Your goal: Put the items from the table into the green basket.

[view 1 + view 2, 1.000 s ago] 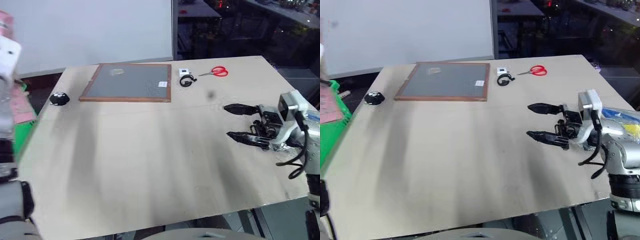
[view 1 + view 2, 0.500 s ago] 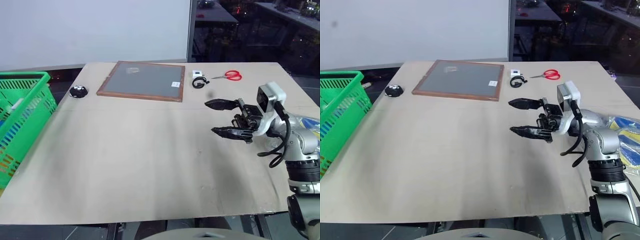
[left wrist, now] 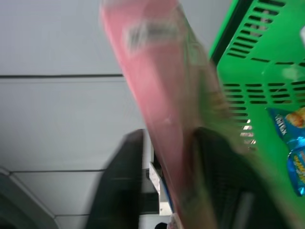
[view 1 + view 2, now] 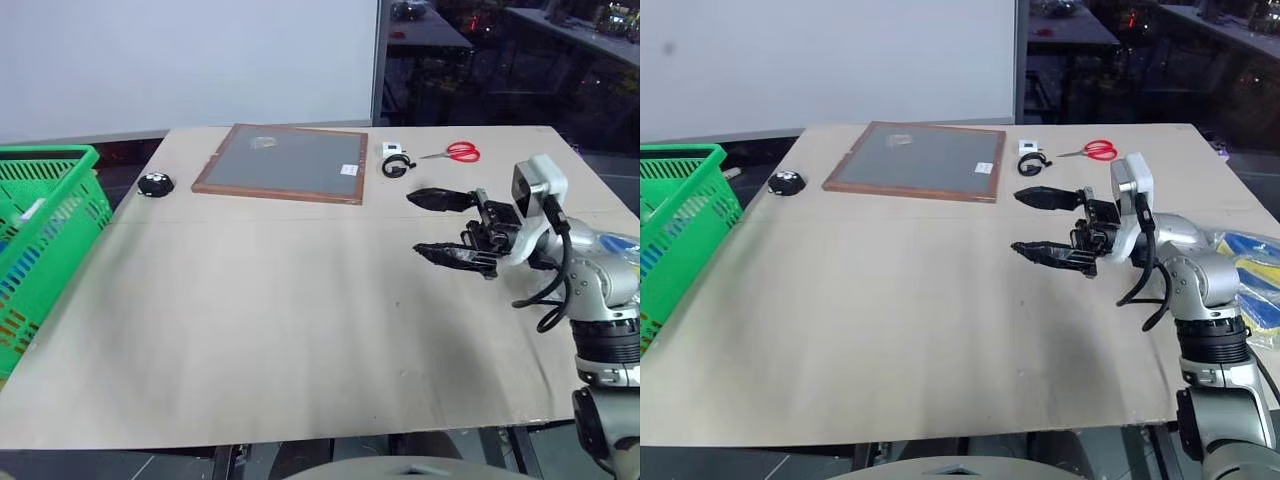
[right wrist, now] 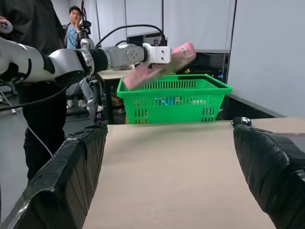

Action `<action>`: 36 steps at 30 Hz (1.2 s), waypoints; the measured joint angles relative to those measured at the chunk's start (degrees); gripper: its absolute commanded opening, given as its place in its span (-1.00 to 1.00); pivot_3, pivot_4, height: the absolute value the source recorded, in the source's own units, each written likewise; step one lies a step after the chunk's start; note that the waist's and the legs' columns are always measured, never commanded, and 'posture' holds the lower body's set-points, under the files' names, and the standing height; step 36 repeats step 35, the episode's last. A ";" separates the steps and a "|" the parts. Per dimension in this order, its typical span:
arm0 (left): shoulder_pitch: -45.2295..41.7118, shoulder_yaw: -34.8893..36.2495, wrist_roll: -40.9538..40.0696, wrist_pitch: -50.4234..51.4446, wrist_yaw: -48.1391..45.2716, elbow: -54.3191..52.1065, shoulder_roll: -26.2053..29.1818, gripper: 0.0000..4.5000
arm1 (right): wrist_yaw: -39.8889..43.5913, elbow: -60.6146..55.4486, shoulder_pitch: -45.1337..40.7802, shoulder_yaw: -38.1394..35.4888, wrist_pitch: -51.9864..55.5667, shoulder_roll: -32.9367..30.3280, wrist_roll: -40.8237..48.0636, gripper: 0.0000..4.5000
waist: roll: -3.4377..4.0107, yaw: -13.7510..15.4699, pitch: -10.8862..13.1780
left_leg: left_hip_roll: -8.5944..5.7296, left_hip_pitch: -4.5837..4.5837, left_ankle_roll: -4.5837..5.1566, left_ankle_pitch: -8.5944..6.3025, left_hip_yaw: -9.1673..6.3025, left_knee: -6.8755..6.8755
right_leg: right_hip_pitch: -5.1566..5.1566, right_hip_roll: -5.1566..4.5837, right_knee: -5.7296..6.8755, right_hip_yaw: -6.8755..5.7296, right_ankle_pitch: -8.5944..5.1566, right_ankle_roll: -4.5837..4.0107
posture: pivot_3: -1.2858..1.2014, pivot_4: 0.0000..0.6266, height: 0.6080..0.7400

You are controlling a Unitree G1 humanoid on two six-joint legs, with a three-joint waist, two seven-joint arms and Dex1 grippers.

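A long pink carton (image 5: 157, 67) hangs tilted just above the green basket (image 5: 174, 93), at my left gripper (image 5: 164, 55). In the left wrist view the blurred carton (image 3: 162, 95) runs between the two black fingers (image 3: 126, 181), which stand apart with a thin gap on one side, and the basket's lattice wall (image 3: 267, 95) lies just beyond. The basket (image 4: 50, 160) stands off the table's left edge. My right gripper (image 4: 414, 223) hovers open and empty over the right part of the table (image 4: 280, 320).
At the table's far side lie a wood-framed grey board (image 4: 285, 162), red-handled scissors (image 4: 455, 152), a small black and white item (image 4: 396, 160) and a black lump (image 4: 155, 184). A blue snack packet (image 3: 295, 157) lies in the basket. Two people (image 5: 74, 19) are left of the basket in the right wrist view.
The camera has swung since a second ago, bringing the basket into sight at the left. My right gripper has edged a little to the left and stays open.
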 measured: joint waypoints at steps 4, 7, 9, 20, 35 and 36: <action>-1.56 -1.95 1.97 -0.77 1.78 1.74 -0.18 0.98 | 0.95 0.33 1.31 -0.39 -0.89 -0.36 -0.09 1.00 | -0.02 -0.05 -0.01 | 0.00 0.02 0.00 0.00 0.01 0.00 | 0.03 0.00 0.00 0.00 0.00 0.00 | 0.09 -1.00 1.00; -2.60 -1.67 1.33 -1.69 2.16 1.82 -0.24 0.98 | 1.55 1.04 2.11 -0.60 -1.93 -0.78 -0.24 1.00 | -0.03 -0.02 -0.02 | 0.01 0.10 0.00 0.00 0.01 0.00 | 0.10 0.00 0.01 0.00 0.00 0.00 | 0.10 -1.00 1.00; -4.09 1.66 -2.34 -2.10 1.08 1.70 -1.74 0.98 | 2.33 1.35 2.93 -0.78 -2.47 -1.21 -0.61 1.00 | -0.01 0.14 -0.03 | 0.00 0.14 0.00 0.00 0.01 0.00 | 0.15 -0.01 0.02 0.00 0.00 0.00 | 0.10 -1.00 1.00; 23.27 19.08 -43.24 14.46 -15.85 -49.81 -37.95 0.98 | 1.77 12.85 10.91 -2.93 -12.75 -1.40 -8.88 1.00 | 0.32 -2.16 -0.46 | 0.19 0.59 0.02 -0.02 0.44 0.02 | 0.38 0.05 0.03 0.42 0.07 -0.12 | 0.08 -1.00 1.00; 42.21 11.18 -46.75 20.00 -25.29 -64.23 -47.46 0.98 | -12.19 22.65 16.27 -1.49 -28.97 2.52 -25.88 1.00 | 0.52 -2.98 -0.59 | 0.28 1.43 0.02 -0.01 0.76 0.12 | 1.29 0.25 -0.22 0.68 -0.24 -0.20 | 0.06 -1.00 1.00; 42.21 11.18 -46.75 20.00 -25.29 -64.23 -47.46 0.98 | -12.19 22.65 16.27 -1.49 -28.97 2.52 -25.88 1.00 | 0.52 -2.98 -0.59 | 0.28 1.43 0.02 -0.01 0.76 0.12 | 1.29 0.25 -0.22 0.68 -0.24 -0.20 | 0.06 -1.00 1.00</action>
